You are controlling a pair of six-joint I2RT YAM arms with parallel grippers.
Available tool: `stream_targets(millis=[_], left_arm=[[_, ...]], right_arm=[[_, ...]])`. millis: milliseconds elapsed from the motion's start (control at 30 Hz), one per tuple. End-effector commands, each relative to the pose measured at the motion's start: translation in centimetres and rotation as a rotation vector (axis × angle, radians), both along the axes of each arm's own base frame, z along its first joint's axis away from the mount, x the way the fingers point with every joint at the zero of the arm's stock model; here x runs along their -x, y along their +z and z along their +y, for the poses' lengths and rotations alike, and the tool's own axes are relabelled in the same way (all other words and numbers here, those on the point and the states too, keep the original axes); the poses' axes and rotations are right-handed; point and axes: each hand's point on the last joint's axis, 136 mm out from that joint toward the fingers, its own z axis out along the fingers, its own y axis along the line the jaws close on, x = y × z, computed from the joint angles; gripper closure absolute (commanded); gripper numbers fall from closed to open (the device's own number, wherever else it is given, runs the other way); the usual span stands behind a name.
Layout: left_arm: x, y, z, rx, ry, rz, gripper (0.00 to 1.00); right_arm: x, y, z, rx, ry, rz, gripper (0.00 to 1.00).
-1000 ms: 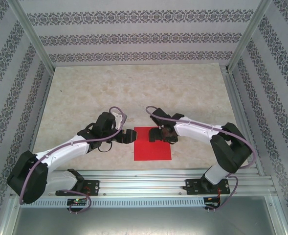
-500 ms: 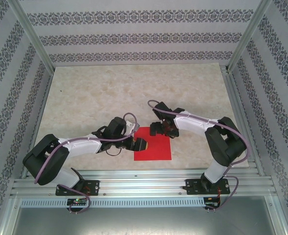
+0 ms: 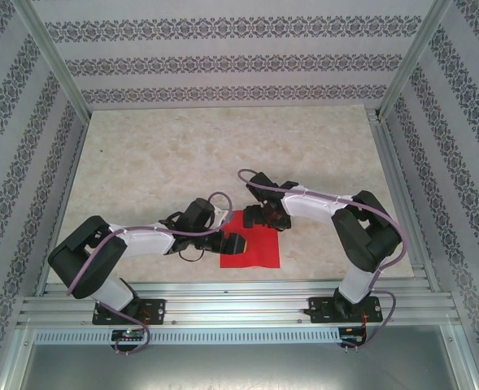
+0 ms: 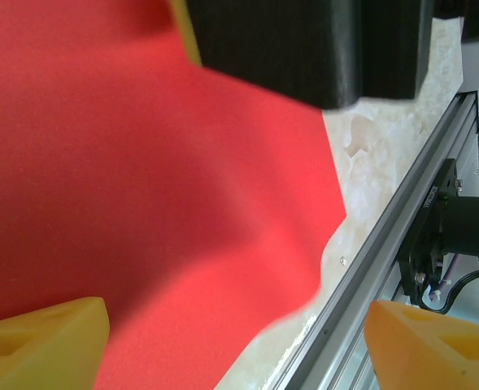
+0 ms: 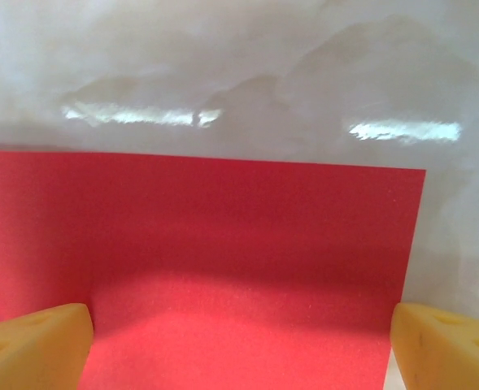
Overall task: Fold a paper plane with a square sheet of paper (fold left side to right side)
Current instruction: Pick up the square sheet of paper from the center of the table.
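Marbled table (image 3: 158,162) bears red sheet (image 3: 259,250) (apparently rippled).

Bent, reaching inward: left arm (image 3: 141,238), right arm (image 3: 320,203). Near each other: left tool (image 3: 237,241), right tool (image 3: 252,218), jaws spread wide on both.

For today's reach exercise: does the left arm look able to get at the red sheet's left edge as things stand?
Probably yes. The left gripper hangs open over the sheet of paper at its left side, nothing between them; the right gripper sits over the far part, down at the paper.
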Motion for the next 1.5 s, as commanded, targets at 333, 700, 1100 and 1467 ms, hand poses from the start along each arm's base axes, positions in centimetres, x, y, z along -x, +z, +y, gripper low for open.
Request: stream_targets(millis=[333,700,1100,1467], left_arm=[[0.0,-2.2,0.5,-0.091,0.006,0.003,0.17],[-1.5,0.0,-1.3,-0.005,0.076,0.028,0.13],[-2.7,-0.5,-1.8,0.001,0.145,0.064,0.14],[-3.5,1.0,-2.6,0.056,0.161,0.036,0.13]], right_arm=[[1.6,0.7,2.6,-0.134,0.016,0.051,0.07],[2.1,0.9,2.0,-0.294,-0.068,0.069,0.21],[3.0,0.2,1.9,-0.352,-0.085,0.096,0.3],[3.4,0.3,1.7,-0.37,-0.077,0.111,0.38]])
